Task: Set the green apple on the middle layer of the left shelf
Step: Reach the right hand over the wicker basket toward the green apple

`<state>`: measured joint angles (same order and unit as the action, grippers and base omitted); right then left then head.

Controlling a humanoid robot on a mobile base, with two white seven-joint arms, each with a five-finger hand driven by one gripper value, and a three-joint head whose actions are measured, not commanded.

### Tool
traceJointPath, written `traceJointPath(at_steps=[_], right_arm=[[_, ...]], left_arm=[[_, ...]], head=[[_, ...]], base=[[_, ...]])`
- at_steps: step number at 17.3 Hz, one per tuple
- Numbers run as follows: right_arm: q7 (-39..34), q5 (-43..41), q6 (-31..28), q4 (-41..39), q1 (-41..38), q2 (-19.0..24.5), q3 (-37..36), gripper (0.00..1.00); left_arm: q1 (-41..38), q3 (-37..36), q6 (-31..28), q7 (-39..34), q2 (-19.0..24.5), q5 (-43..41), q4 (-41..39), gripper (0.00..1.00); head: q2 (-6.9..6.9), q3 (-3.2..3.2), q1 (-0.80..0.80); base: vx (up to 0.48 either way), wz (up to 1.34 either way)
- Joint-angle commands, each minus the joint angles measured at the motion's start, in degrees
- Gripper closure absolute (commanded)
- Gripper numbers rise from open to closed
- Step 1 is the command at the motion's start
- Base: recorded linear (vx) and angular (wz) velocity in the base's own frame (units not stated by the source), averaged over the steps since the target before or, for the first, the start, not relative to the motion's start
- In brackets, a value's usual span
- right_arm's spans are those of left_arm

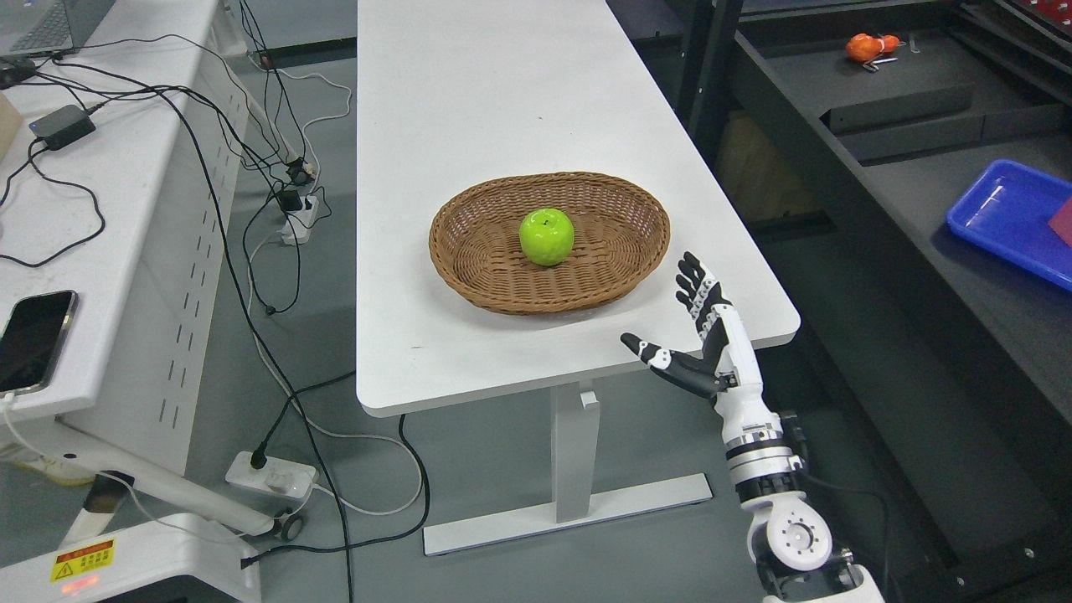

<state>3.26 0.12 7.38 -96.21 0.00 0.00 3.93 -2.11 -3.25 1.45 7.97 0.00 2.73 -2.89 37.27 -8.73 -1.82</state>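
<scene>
I see my right hand (710, 335), fingers spread and empty, lower right of the glossy green apple (546, 236) in the oval brown wicker basket (469, 260).

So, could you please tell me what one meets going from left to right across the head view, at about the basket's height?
Phone on the side desk → wicker basket → green apple inside it → right hand, open, at the table's corner → blue tray.

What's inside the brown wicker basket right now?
One shiny green apple sits upright near the middle of the oval brown wicker basket. Nothing else shows on the weave; the patch directly under the apple is covered.
</scene>
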Motion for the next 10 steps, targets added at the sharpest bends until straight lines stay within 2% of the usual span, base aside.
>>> traceJointPath(at_steps=[1, 4, 5, 6, 7, 8, 9, 10], right_arm=[[-0.01, 1.37, 0.96, -1.7, -0.79, -1.0, -1.64, 0.0], [-0.09, 0.93, 3.5, -1.7, -0.01, -1.0, -2.43, 0.0], [-0.18, 1.02, 5.34, -1.79, 1.83, -2.7, -2.95, 0.0], [-0.27, 2.32, 5.1, -1.7, 4.28, -7.77, -2.7, 0.01], [-0.97, 6.69, 3.97, -1.62, 7.18, -15.74, -2.09, 0.01], [-2.37, 12.91, 1.61, -1.61, 9.38, -21.39, -1.04, 0.01], [-6.64, 18.02, -1.72, -1.61, 11.41, -25.8, -0.59, 0.01], [-12.86, 18.42, -2.8, -1.61, 13.69, -28.36, -1.11, 0.0]], left_arm=[[0.0, 0.0, -0.05, 0.03, 1.0, 0.0, -0.01, 0.0], [0.0, 0.0, 0.04, -0.06, 1.0, 0.09, -0.01, 0.0], [0.0, 0.0, -0.05, 0.03, 1.0, 0.0, -0.01, 0.0], [0.0, 0.0, -0.05, -0.06, 1.0, 0.0, -0.01, 0.0], [0.0, 0.0, -0.05, 0.03, 1.0, 0.0, -0.01, 0.0], [0.0, 0.0, -0.05, 0.03, 1.0, 0.0, 0.07, 0.0], [0.0, 0.0, -0.05, 0.03, 1.0, 0.0, 0.08, 0.0], [0.0, 0.0, 0.04, 0.03, 1.0, 0.0, -0.01, 0.0]], head=[[0.0, 0.0, 0.0], [0.0, 0.0, 0.0], [0.0, 0.0, 0.0], [0.0, 0.0, 0.0], [0.0, 0.0, 0.0], [0.0, 0.0, 0.0], [0.0, 0.0, 0.0], [0.0, 0.0, 0.0]], base=[[0.0, 0.0], [0.0, 0.0], [0.0, 0.0], [0.0, 0.0], [0.0, 0.0], [0.0, 0.0], [0.078, 0.01], [0.078, 0.01]])
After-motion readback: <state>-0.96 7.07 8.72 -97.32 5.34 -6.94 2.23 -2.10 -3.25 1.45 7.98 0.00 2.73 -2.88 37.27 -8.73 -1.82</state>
